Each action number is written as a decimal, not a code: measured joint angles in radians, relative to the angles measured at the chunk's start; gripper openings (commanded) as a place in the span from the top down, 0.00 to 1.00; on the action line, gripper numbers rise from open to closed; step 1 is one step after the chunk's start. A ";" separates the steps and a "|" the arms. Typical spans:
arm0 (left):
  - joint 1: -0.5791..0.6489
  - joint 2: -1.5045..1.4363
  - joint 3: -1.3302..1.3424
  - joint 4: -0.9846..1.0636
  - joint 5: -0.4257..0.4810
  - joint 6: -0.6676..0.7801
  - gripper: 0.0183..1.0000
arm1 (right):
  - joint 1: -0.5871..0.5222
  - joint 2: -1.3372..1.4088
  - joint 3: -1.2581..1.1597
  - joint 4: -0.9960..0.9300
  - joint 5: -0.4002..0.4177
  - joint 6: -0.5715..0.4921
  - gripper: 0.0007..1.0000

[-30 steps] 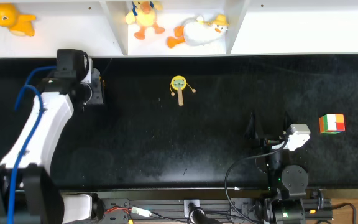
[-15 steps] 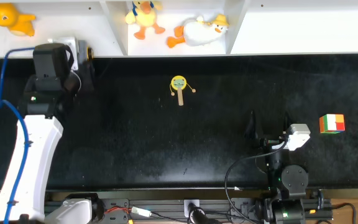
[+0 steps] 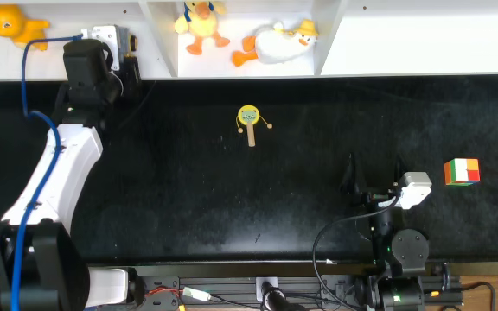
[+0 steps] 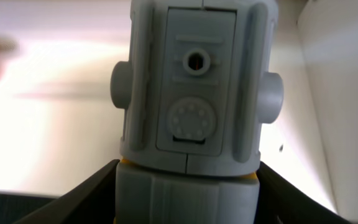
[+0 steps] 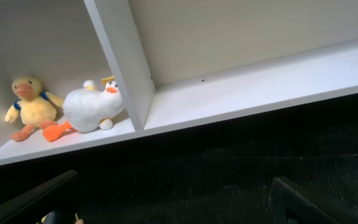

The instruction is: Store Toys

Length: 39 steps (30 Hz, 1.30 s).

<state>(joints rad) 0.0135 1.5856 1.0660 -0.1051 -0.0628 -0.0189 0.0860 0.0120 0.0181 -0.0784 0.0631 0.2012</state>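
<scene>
Grey plastic toy [image 4: 194, 93], item in hand: a tall, rounded hard shell with a hatch panel on its facing side, a knob on either flank and a yellow band low on the body. The left gripper [image 4: 188, 186] has one finger closed on each side of its lower body. Location: left compartment of the white shelf [image 3: 405, 60], at 10 o'clock of the work surface and close to the divider, with a yellow duck [image 3: 20, 26] farther along the same compartment. Whether the toy rests on the shelf floor cannot be told. Handling, as a judgement: rigid and unyielding, smooth enough to slip under a light pinch, probably light, though the hatch hints at some weight inside. It is tall for its width, so liable to topple if let go off-level. Best hold is across the lower body beneath the knobs, as now. Right gripper [image 3: 374, 177]: fingers spread wide with nothing between them, at 4 o'clock over the black mat [image 3: 188, 190]. Also on the mat: rattle drum [image 3: 249, 121] just toward 12 o'clock of centre, and a colour cube [image 3: 462, 171] at 3 o'clock. Already shelved in the middle compartment: plush duckling [image 3: 201, 26] and white plush goose [image 3: 279, 43].
</scene>
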 measured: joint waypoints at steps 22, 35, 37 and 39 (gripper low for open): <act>0.000 0.082 0.000 0.095 0.002 0.000 0.81 | 0.000 0.000 0.000 0.000 0.000 0.000 0.00; 0.000 0.110 0.001 0.138 0.002 0.000 0.62 | 0.000 0.000 0.000 0.000 0.000 0.000 0.00; 0.000 0.111 0.001 0.140 0.002 0.000 0.54 | 0.000 0.000 0.000 0.000 0.000 0.000 0.00; 0.000 0.111 0.001 0.140 0.002 0.000 0.43 | 0.000 0.000 0.000 0.000 0.000 0.000 0.01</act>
<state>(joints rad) 0.0132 1.6966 1.0668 0.0345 -0.0605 -0.0189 0.0860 0.0120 0.0181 -0.0788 0.0635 0.2012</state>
